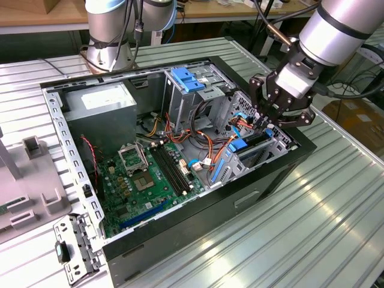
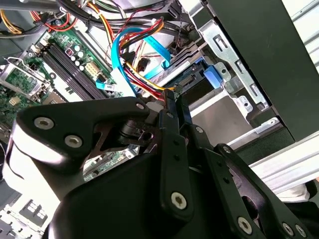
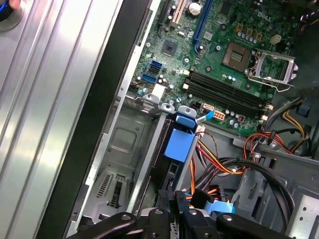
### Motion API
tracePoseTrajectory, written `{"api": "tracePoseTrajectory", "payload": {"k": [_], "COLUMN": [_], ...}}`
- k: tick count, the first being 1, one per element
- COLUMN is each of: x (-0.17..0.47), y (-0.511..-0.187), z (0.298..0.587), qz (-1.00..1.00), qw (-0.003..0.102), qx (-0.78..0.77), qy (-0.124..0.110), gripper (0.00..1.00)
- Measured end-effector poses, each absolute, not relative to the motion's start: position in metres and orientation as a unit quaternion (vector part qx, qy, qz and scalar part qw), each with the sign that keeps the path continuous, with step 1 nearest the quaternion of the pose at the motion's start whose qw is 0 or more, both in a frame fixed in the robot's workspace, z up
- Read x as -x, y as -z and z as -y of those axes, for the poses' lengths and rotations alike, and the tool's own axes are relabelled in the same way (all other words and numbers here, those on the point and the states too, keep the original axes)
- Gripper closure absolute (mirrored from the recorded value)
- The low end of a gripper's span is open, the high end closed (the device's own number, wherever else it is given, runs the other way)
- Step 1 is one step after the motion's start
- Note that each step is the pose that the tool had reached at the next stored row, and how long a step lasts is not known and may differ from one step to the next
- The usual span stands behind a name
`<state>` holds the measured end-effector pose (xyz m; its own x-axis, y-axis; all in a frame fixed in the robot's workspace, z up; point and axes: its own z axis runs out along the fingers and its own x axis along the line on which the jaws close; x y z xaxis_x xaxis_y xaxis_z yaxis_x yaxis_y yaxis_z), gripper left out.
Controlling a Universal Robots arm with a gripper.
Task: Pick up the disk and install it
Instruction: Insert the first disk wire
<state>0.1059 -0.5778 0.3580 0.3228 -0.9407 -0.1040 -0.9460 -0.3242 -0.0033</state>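
Gripper: the black multi-link gripper (image 1: 268, 117) is hanging over the drive bay at about three o'clock in the open black tower computer case (image 1: 288, 165), its jaws nearly shut with apparently something small between them

Disk: the flat dark hard drive with blue plastic side rails (image 3: 172, 164) is sitting on edge inside the silver metal bay (image 3: 117, 164), apparently pushed home for installing

Axis: its long side is running along the slot, blue tab (image 3: 179, 145) end pointing toward the green motherboard (image 1: 147, 177)

Clearance: orange and red cables (image 2: 142, 74) are lying just beside

1. The arm (image 1: 345, 24) is a silver-grey tube with a dark band.
2. The gripper (image 1: 271, 111) is black, its linked fingers (image 2: 172, 149) studded with silver screws.
3. Black cables (image 1: 282, 27) trail beside the wrist.
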Motion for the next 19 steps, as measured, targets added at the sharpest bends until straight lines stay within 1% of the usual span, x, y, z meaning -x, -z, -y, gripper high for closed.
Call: {"api": "tracePoseTrajectory", "payload": {"k": [19], "x": [-0.1065], "y": [-0.3555], "z": [0.5789], "qz": [-0.666], "qw": [0.036], "qx": [0.744], "qy": [-0.038], "gripper": [0.83]}}
